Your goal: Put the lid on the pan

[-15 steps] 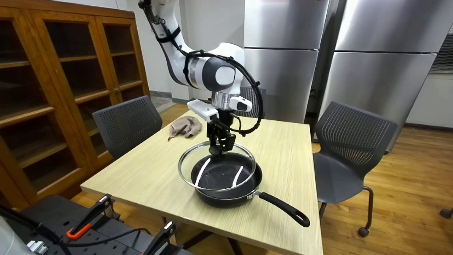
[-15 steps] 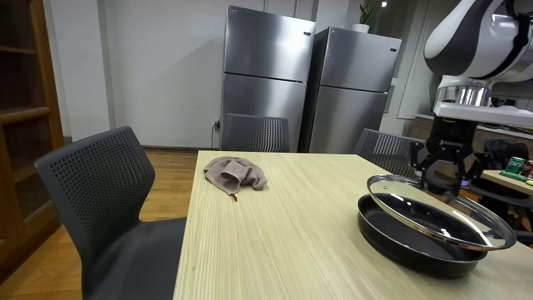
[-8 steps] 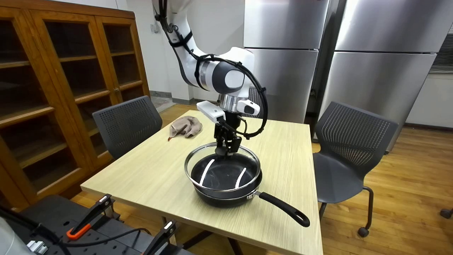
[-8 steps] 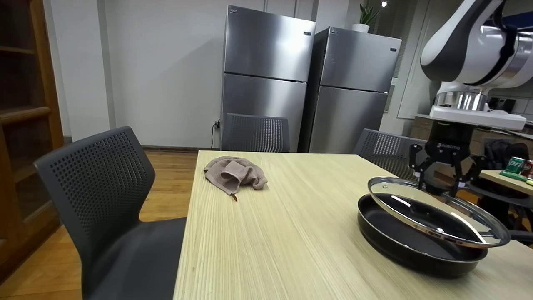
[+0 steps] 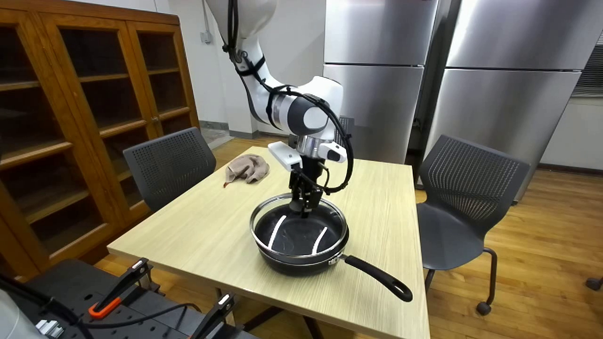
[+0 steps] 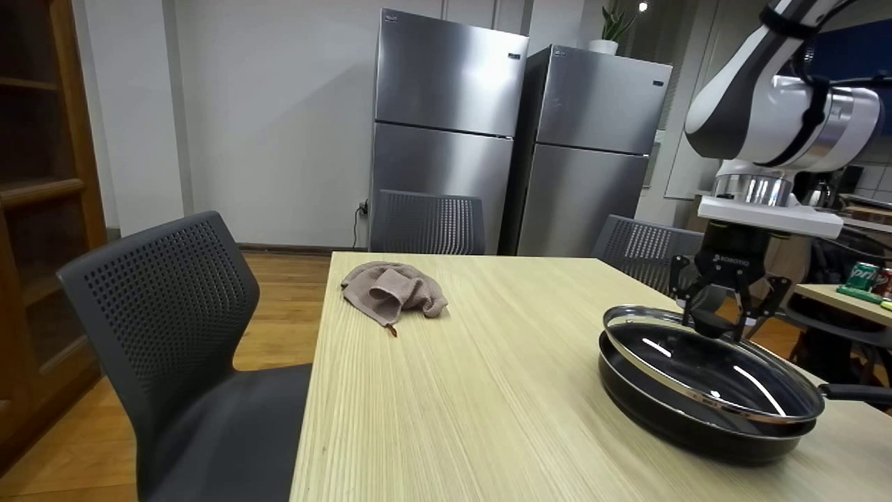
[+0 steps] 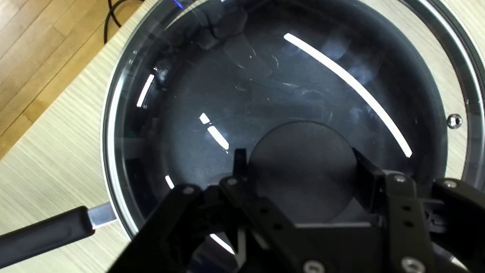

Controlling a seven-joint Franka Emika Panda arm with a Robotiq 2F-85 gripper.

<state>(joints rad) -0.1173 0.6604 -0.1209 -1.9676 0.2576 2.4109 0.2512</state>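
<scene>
A black two-fingered Robotiq gripper [image 6: 714,322], its fingers [image 7: 370,181] closed in against opposite sides of a round black knob [image 7: 302,161], holds a round transparent glass lid [image 6: 739,366] with a thin metal rim over a shallow black frying pan [image 6: 669,422]. The lid covers most of the pan's opening; in an exterior view a strip of dark pan interior [image 6: 686,405] shows below the lid's near edge, and whether lid and pan touch cannot be told. From the wrist, a pale wood-grain table [image 7: 49,163] is visible through the glass past one edge of the pan. A white-and-grey robot arm [image 5: 304,117] strapped with black cables extends down to the gripper. The pan's long straight black handle [image 5: 377,276] points out over the table, where a crumpled grey-brown cloth [image 6: 397,293] lies well apart from the cookware. Dark grey chairs [image 6: 167,314] with perforated backs stand around. Beyond are two stainless-steel refrigerators [image 6: 446,104], a potted green plant [image 6: 614,26] above one, and a brown wooden cabinet [image 5: 110,121] with glass doors.
</scene>
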